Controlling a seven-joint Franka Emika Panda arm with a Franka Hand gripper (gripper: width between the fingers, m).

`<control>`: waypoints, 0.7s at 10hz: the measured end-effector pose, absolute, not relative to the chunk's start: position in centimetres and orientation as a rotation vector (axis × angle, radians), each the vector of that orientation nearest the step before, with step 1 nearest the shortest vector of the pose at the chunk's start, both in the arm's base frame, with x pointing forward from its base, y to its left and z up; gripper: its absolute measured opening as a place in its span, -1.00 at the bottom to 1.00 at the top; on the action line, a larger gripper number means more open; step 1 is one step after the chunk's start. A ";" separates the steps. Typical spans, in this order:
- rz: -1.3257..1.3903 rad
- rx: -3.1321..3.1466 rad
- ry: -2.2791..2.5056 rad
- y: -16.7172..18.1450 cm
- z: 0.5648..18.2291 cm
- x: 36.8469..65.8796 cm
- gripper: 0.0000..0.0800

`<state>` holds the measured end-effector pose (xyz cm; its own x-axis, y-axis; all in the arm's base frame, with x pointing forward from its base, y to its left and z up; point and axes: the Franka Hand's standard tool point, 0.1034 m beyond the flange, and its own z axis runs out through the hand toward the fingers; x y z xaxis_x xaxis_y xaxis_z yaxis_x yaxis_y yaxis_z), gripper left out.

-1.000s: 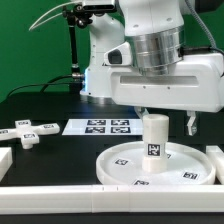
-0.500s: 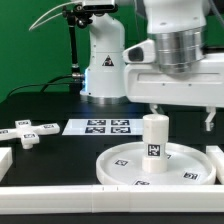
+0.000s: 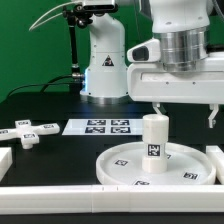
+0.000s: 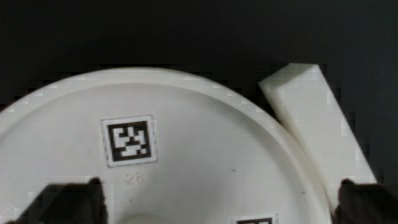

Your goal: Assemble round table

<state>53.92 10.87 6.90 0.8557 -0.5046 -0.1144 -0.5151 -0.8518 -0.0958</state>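
Observation:
The round disc (image 3: 118, 160) lies flat at the front, and the short cylindrical leg (image 3: 153, 143) stands upright in its middle. The cross-shaped foot piece (image 3: 28, 132) lies on the black table at the exterior view's left. My gripper (image 3: 186, 112) is open and empty. It hangs above the disc, up and to the exterior view's right of the leg, touching nothing. In the wrist view the gripper (image 4: 214, 205) looks down on the disc (image 4: 196, 110), with the dark fingertips (image 4: 64, 204) wide apart.
The marker board (image 3: 105, 126) lies flat behind the disc. Plain white blocks stand at the left (image 3: 5, 158), along the front (image 3: 50, 177) and beside the disc on the right (image 3: 215, 152), the last also in the wrist view (image 4: 317, 110). The robot base (image 3: 104, 60) stands behind.
My gripper has moved from behind the leg to the exterior view's right and slightly up. The leg stays upright on the disc.

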 end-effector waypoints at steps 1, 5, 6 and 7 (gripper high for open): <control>0.113 -2.962 0.657 10.9 6.6 53.8 0.62; 0.069 -3.049 0.085 7.0 6.7 52.5 0.62; 0.069 -3.050 0.019 5.7 6.7 52.3 0.62; 0.071 -3.050 0.047 5.8 6.7 52.3 0.62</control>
<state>52.30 5.84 6.66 0.9984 -0.0289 -0.0481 -0.0331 -0.9954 -0.0894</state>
